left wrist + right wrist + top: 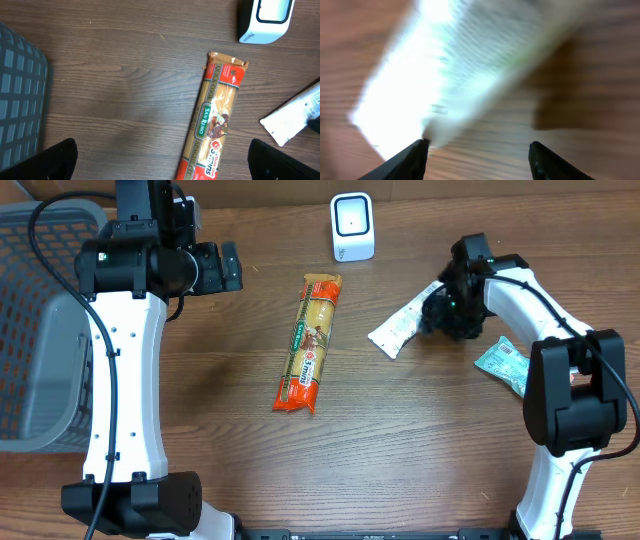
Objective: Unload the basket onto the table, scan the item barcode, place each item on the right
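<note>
A long orange-and-red spaghetti packet (309, 343) (215, 120) lies flat mid-table. The white barcode scanner (352, 227) (265, 20) stands at the back. A white packet (405, 327) (295, 115) (445, 65) lies right of the spaghetti, blurred in the right wrist view. My right gripper (445, 310) (477, 150) is low at its right end and open; the packet's edge meets the left fingertip (417, 150), with only wood between the fingers. My left gripper (215, 268) (162, 162) hangs wide open at the back left, holding nothing.
A grey mesh basket (40, 330) (20, 100) takes up the left edge of the table. A small teal packet (503, 367) lies at the right, beside my right arm.
</note>
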`<state>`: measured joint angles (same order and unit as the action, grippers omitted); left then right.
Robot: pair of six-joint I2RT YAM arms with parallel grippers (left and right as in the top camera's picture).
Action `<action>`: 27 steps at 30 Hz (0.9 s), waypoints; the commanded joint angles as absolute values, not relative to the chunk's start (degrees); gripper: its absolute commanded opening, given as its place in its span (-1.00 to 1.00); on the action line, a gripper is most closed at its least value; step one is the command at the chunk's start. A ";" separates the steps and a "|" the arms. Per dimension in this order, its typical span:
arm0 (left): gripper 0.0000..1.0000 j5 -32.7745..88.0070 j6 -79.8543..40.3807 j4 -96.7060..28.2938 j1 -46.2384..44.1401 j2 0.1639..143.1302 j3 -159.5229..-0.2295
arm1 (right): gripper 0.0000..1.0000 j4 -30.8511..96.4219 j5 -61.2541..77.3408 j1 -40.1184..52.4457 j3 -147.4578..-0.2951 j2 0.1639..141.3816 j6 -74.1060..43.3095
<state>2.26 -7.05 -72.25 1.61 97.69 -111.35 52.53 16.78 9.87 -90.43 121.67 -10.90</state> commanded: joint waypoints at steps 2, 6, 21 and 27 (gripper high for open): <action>0.99 1.91 -6.20 -72.16 1.85 97.86 -111.59 | 0.35 49.28 26.98 11.60 -91.68 120.14 -24.77; 0.99 1.91 -6.20 -72.18 1.85 97.86 -111.59 | 0.39 45.65 23.59 12.19 -89.58 120.16 -36.67; 0.99 1.91 -6.20 -72.16 1.85 97.86 -111.59 | -0.57 33.54 20.36 15.92 -77.19 119.90 -40.10; 0.99 1.91 -6.20 -72.18 1.85 97.86 -111.59 | -0.88 42.13 21.52 18.79 -81.19 119.81 -21.30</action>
